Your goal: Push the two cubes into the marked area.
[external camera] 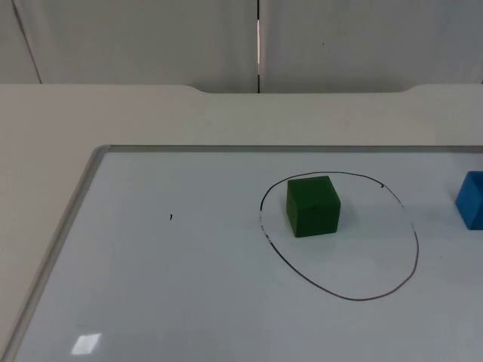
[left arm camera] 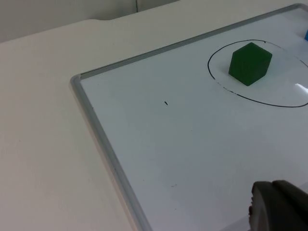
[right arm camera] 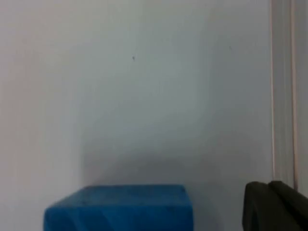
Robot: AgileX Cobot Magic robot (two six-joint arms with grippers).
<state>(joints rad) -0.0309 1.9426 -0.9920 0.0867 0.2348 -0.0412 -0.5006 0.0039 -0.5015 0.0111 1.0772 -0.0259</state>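
A green cube [external camera: 312, 205] sits on the whiteboard inside the hand-drawn black oval [external camera: 416, 249], toward its upper left part. It also appears in the left wrist view as the green cube [left arm camera: 249, 63] within the oval [left arm camera: 226, 86], far ahead of my left gripper [left arm camera: 279, 207], which hangs over the board's near part. A blue cube [external camera: 472, 199] lies outside the oval at the picture's right edge, partly cut off. In the right wrist view the blue cube [right arm camera: 118, 208] is very close, right beside my right gripper [right arm camera: 276, 207].
The whiteboard's grey metal frame [external camera: 72, 215] runs along its left and far sides, with the beige table top [external camera: 113, 113] beyond it. A small black mark [external camera: 170, 218] is on the board left of the oval. The grey partition wall [external camera: 151, 38] closes the back.
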